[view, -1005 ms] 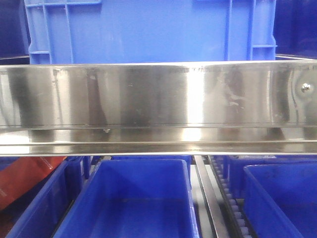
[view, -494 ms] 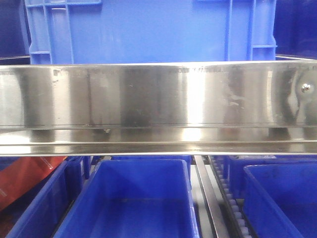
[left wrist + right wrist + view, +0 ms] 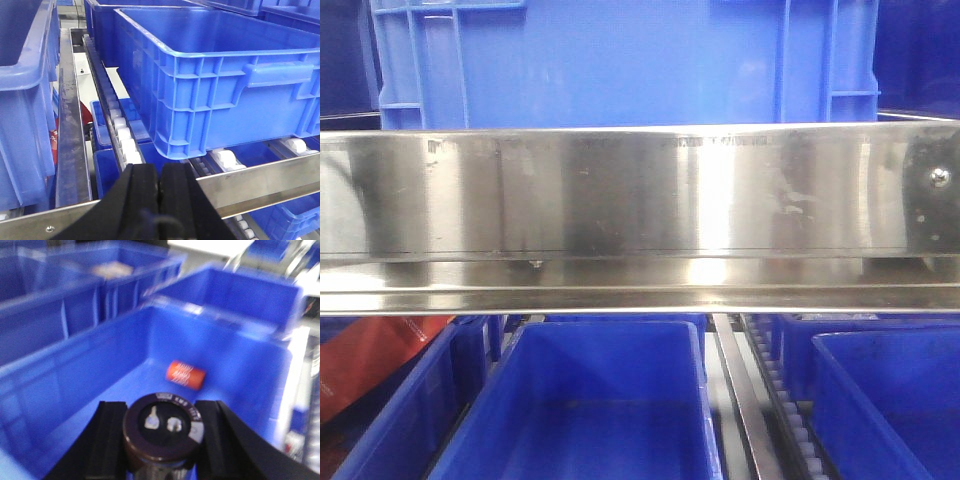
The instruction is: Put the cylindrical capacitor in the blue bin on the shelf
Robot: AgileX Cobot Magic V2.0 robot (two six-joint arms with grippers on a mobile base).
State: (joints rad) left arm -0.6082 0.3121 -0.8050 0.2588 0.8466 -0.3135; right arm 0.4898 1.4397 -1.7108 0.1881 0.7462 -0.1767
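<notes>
In the right wrist view my right gripper [image 3: 161, 411] is shut on the cylindrical capacitor [image 3: 163, 424], a dark brown cylinder whose end face shows two metal terminals. It hangs over the inside of a blue bin [image 3: 85, 372], near its front end. My left gripper [image 3: 160, 172] is shut with nothing between its black fingers, just in front of the shelf rail [image 3: 260, 186] and below a large blue bin [image 3: 220, 85] on the rollers. The front view shows only the shiny shelf rail [image 3: 640, 200] and no gripper.
A small orange part [image 3: 186, 374] lies on the floor of the bin under the capacitor. Other blue bins [image 3: 60, 305] stand alongside. Below the rail sit a blue bin [image 3: 590, 400], another [image 3: 890, 400] to its right, and roller tracks [image 3: 122, 135].
Only the reflections on the steel rail shift slightly; a dark patch near the right-hand screw has grown. The bins have not moved.
</notes>
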